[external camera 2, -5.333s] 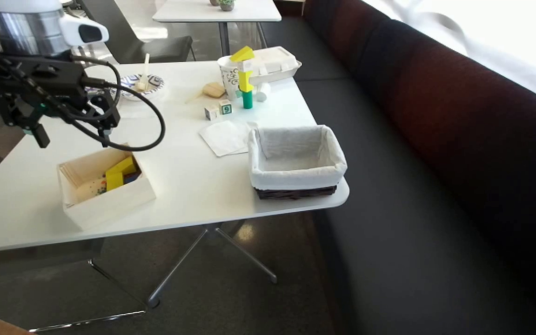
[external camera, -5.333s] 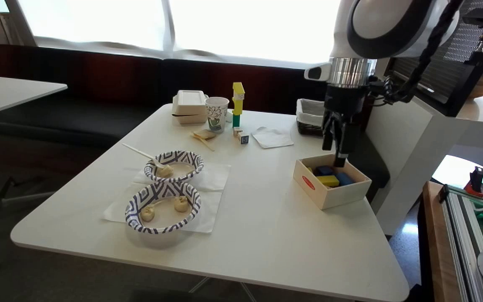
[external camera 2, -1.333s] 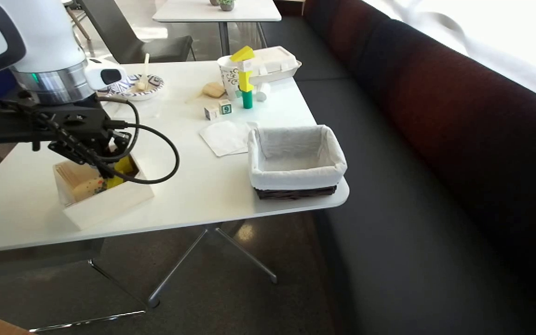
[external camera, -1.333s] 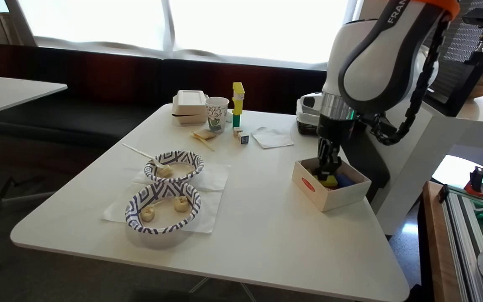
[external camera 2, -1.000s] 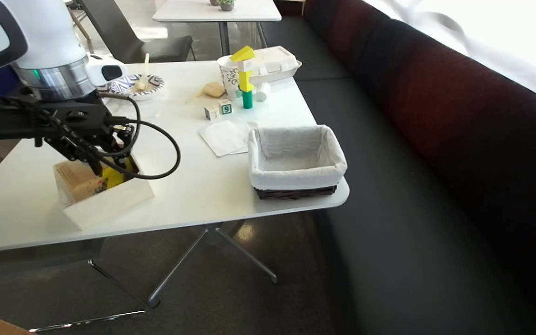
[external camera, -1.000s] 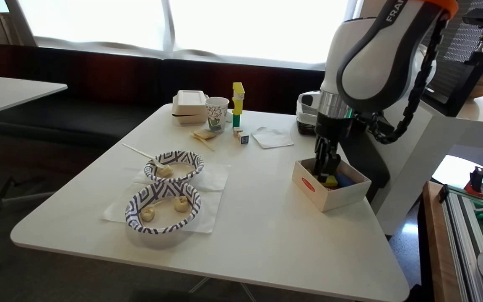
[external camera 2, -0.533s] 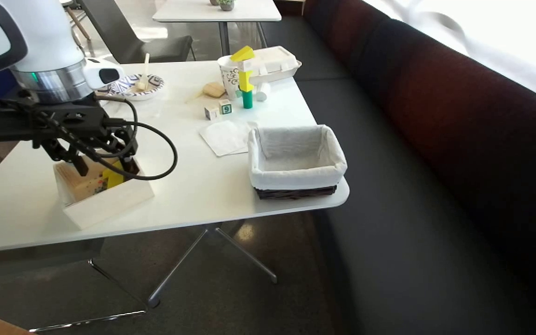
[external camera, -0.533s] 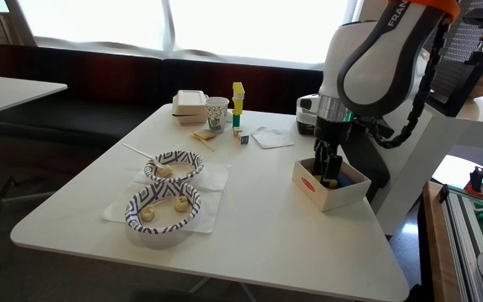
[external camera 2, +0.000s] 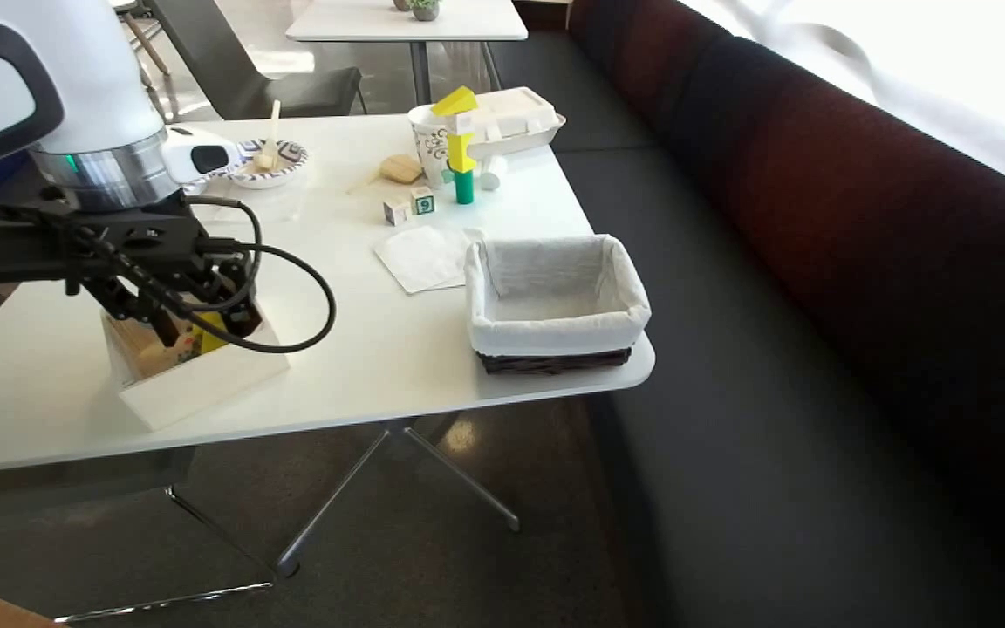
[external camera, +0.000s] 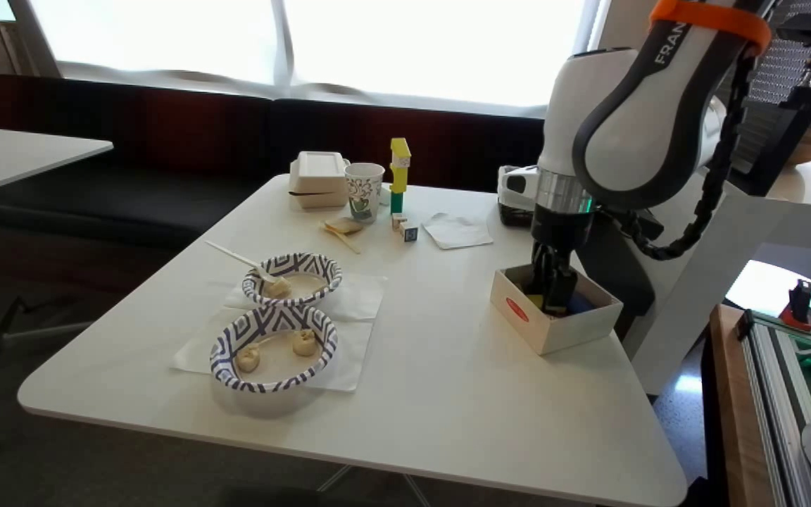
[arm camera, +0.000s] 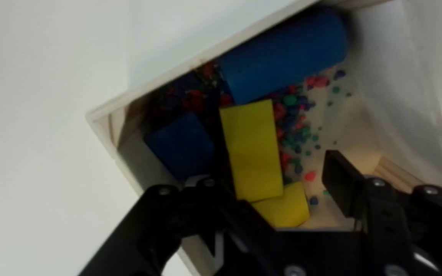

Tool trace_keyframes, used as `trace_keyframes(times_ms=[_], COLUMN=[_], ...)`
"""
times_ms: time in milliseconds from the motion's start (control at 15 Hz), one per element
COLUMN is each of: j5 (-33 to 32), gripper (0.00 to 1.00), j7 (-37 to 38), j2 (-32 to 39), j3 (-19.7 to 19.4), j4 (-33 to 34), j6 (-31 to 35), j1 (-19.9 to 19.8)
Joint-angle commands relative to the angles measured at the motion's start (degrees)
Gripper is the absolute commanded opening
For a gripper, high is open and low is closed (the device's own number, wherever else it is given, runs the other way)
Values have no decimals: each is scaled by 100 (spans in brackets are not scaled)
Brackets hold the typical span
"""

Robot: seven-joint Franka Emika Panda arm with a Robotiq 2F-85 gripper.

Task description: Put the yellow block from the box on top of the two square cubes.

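Gripper (external camera 2: 204,331) down in the box (external camera: 581,332), fingers (arm camera: 342,182) spread; wrist view dark, soft. Yellow block (arm camera: 251,153) in the box, seen between the fingers, contact can't be told, a second yellow block (arm camera: 286,210) next to it, partly covered by the gripper (which one's meant, can't say). Two square cubes (external camera 2: 423,201) close together on the table (external camera: 448,394), one partly hidden behind its neighbour in an exterior view
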Motion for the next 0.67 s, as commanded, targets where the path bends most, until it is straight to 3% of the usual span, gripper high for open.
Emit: trace_keyframes(times_ms=[0, 67, 333, 400, 600], j5=[-417, -524, -746, -757, -633], gripper=[60, 56, 13, 8, 8], j7=[262, 327, 406, 405, 311], j2=[187, 206, 129, 131, 12], j3=[-178, -243, -314, -278, -83], j4=[-11, -3, -93, -65, -44], j6=[315, 333, 431, 413, 220], j1=[55, 90, 100, 72, -64])
